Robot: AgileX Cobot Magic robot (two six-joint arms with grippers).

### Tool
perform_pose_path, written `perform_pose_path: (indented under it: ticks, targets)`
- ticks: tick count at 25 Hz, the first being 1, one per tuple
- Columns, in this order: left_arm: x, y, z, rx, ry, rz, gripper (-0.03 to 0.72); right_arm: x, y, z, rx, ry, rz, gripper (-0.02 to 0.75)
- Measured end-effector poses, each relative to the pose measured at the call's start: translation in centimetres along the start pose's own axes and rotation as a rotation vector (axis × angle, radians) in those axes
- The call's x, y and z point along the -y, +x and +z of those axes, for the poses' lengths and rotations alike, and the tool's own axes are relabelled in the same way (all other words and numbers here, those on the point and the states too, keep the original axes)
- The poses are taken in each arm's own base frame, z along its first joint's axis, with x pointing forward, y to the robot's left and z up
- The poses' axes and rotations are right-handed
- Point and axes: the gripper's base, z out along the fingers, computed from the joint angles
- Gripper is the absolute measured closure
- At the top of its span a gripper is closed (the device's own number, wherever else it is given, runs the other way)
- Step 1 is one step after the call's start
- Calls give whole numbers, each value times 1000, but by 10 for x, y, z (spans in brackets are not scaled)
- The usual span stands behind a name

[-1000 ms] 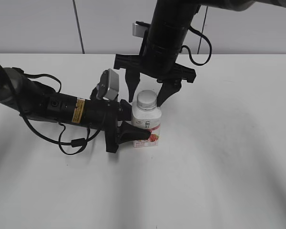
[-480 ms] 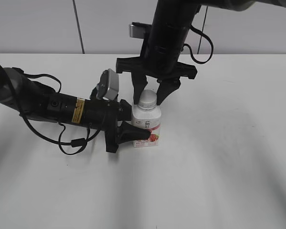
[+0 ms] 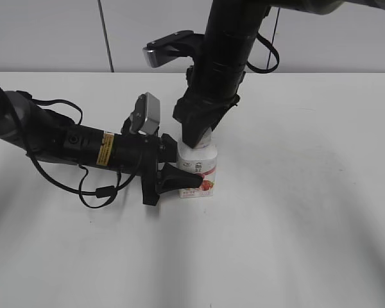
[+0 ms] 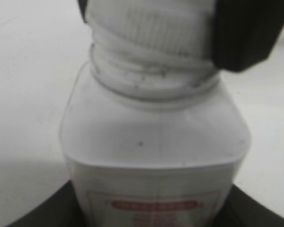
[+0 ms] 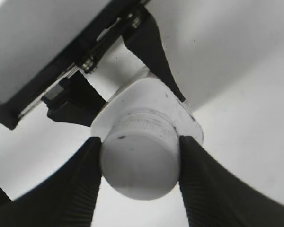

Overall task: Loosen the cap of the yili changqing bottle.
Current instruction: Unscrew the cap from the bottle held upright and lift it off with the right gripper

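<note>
The yili changqing bottle (image 3: 199, 172) stands upright on the white table, white with a pink band and red fruit picture. My left gripper (image 3: 181, 177) lies low from the left and is shut on the bottle's body. In the left wrist view the bottle (image 4: 154, 151) fills the frame. My right gripper (image 3: 196, 136) comes down from above and is shut on the cap (image 5: 139, 163), its ribbed fingers (image 5: 73, 189) pressed on both sides. The cap's ribbed side (image 4: 151, 33) also shows in the left wrist view. In the exterior view the cap is mostly hidden by the right fingers.
The white table (image 3: 295, 212) extends around the bottle. The left arm (image 3: 64, 141) with its cables lies across the table's left side. The right arm (image 3: 228, 45) rises behind the bottle. A grey wall (image 3: 51, 32) stands at the back.
My right gripper has closed its open fingers on the cap and turned about its axis; its camera mount swung to the left. The left arm and bottle have not moved.
</note>
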Motion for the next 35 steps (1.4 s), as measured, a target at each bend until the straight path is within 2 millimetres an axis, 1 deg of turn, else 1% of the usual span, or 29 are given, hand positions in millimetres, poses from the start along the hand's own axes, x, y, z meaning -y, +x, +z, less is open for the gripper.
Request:
perform_pose_path:
  ticks: [3,5,14,20,32,35]
  targets:
    - [0,0,0,0,0,0,322,0,0,0,0,1,-175,341]
    - [0,0,0,0,0,0,322,0,0,0,0,2,-249,342]
    - [0,0,0,0,0,0,322,0,0,0,0,2,-465,342]
    - [0,0,0,0,0,0,322,0,0,0,-1,3,-658,342]
    - [0,0,0,0,0,0,323,0,0,-1,-1,4,-700,342]
    - [0,0,0,0,0,0,323,0,0,-3,3,9,-701,342]
